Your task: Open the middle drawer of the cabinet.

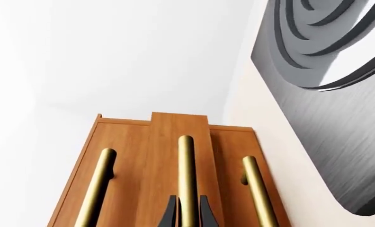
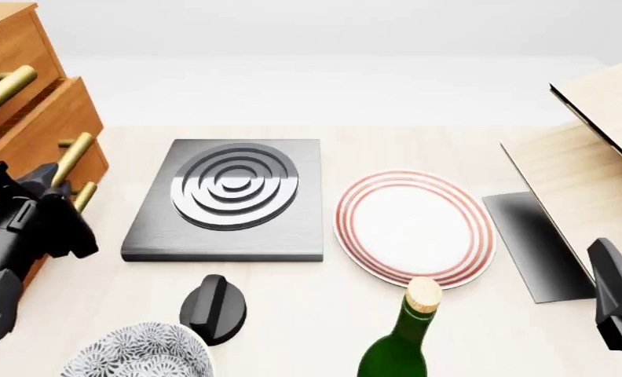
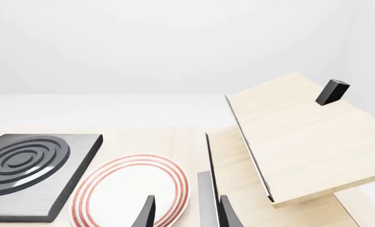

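Note:
The orange-brown cabinet (image 2: 7,31) stands at the table's left edge with three stacked fronts, each with a brass bar handle. The middle drawer (image 2: 54,118) juts out a little past the other two fronts. In the left wrist view its front (image 1: 168,142) also stands proud. My left gripper (image 2: 57,182) is at that drawer's handle (image 2: 72,157). The left wrist view shows the gripper (image 1: 187,215) shut on the brass bar (image 1: 186,165), one dark finger on each side. My right gripper (image 3: 184,215) hovers open and empty at the near right, clear of the plate.
A grey slab with concentric rings (image 2: 232,196) lies just right of the cabinet. A red-ringed white plate (image 2: 414,224) sits mid-table. Near the front are a green corked bottle (image 2: 400,345), a black knob (image 2: 211,308) and a patterned bowl (image 2: 138,353). A pale wood box (image 2: 594,149) stands at the right.

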### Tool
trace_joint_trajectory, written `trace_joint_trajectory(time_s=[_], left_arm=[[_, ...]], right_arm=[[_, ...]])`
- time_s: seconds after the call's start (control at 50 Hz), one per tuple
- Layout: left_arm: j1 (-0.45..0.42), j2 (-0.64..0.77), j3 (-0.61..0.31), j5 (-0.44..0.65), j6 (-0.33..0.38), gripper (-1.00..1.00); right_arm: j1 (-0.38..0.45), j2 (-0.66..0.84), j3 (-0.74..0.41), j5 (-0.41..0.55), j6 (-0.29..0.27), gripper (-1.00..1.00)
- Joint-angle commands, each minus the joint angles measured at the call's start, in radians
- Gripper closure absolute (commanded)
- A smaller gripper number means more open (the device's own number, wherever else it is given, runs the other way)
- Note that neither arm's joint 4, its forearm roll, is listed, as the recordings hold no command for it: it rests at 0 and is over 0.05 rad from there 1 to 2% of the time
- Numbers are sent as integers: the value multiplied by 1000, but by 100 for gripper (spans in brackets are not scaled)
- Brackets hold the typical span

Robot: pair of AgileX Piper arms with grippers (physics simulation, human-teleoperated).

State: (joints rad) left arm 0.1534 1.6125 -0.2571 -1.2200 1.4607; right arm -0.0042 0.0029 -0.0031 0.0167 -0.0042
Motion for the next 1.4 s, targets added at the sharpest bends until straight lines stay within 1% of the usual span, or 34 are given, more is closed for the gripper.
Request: trace_joint_trajectory(time_s=[0.02,0.48,0.6,0.8,1.24,1.4], left_arm=[[-26,-27,44,0,-2,100],[-52,-58,71,0,8,100],[-82,-65,86,0,-2,100],[-105,-80,105,0,1,100],[-115,-89,123,0,5,100],[-130,-94,132,0,3,100]], right_arm=[[2,1,0,-5,1,-100],[2,1,0,-5,1,-100],[2,1,0,-5,1,-100],[2,1,0,-5,1,-100],[2,1,0,-5,1,-100],[2,1,0,-5,1,-100]])
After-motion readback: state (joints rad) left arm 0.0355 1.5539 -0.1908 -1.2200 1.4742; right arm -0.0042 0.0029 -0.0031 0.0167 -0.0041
